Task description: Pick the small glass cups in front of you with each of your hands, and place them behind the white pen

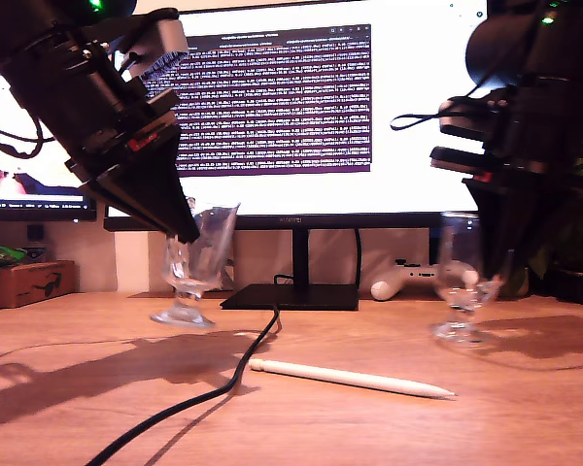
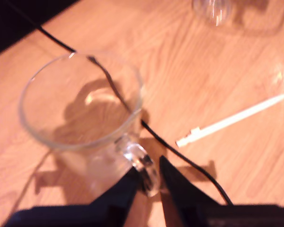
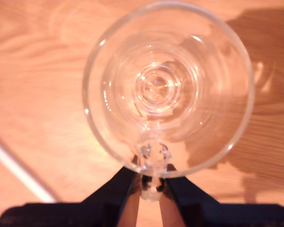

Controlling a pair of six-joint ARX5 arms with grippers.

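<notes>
First cup [image 1: 196, 262]: your first gripper [image 2: 150, 182] pinches its handle, tilted and airborne for carrying.
Second cup [image 1: 460, 282]: your second gripper [image 3: 150, 187] clamps its handle, upright behind the white pen [image 1: 350, 378].

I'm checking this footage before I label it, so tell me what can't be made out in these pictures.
- Exterior view: whether the cup at that view's left is clear of the table; it is tilted and motion-blurred.
- Exterior view: my second tool's grip on the other cup, lost in the dark backlit arm.
- First wrist view: the held cup's foot, blurred.
- Second wrist view: the white pen, cut off by the edge.
</notes>
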